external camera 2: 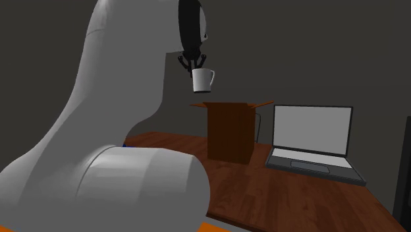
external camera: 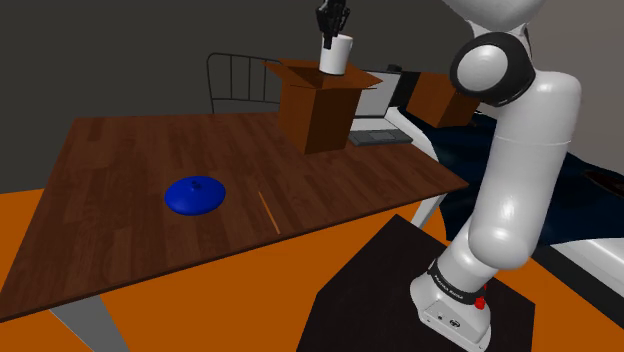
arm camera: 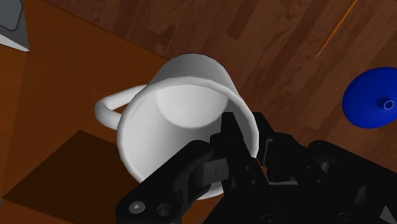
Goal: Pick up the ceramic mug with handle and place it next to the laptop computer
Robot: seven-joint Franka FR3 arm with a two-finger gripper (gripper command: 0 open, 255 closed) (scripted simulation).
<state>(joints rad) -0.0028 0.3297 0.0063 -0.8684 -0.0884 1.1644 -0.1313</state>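
Up in the air, the white mug (external camera: 336,56) hangs from the black gripper (external camera: 333,22), clear of everything below it. The jaws are clamped on the mug's wall at the rim. In the wrist view one finger (arm camera: 230,143) reaches down inside the cup and the other presses against the outside, so the gripper (arm camera: 247,127) pinches one side of the rim. The rest of the mug (arm camera: 181,108) sticks out past the fingers. Its handle (arm camera: 109,109) sits on the far side from the pinched spot.

From the shoulder view the mug is above the open top of a brown cardboard box (external camera: 320,105), which stands on the dark wooden table (external camera: 120,170). The second exterior view shows the gripper (external camera 2: 193,64) holding the mug (external camera 2: 203,80) a little tilted. There the mug hangs over the box's (external camera 2: 230,132) left flap, with a gap of air between them.

An open laptop (external camera 2: 315,142) sits on the table just beside the box, on the second exterior view's right. Nearer the middle of the table lie a blue disc (external camera: 195,195) with a small knob and, near it, a thin orange stick (external camera: 268,212).
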